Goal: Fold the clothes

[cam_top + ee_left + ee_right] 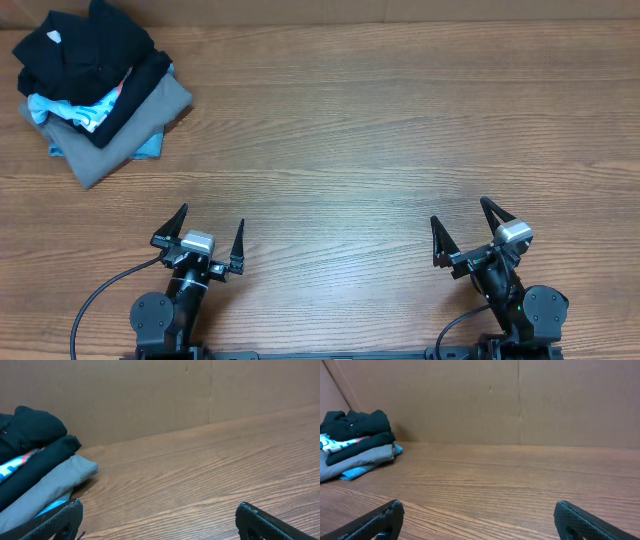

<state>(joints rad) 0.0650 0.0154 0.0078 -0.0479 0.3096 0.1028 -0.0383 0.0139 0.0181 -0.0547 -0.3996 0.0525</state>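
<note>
The clothes, a black soft garment [85, 50], lie crumpled on top of a pile at the table's far left corner. The left wrist view shows the black garment [30, 430] at its left edge, and the right wrist view shows it [357, 422] far off to the left. My left gripper [212, 218] stands open near the front edge, well short of the pile, with nothing between its fingers [159, 510]. My right gripper [460, 212] is open too, at the front right, over bare wood [478, 507].
Under the black garment lie a light-blue printed shirt [75, 108] and a grey folded garment [125, 140]. A brown cardboard wall [150, 395] runs along the back of the wooden table [350, 130].
</note>
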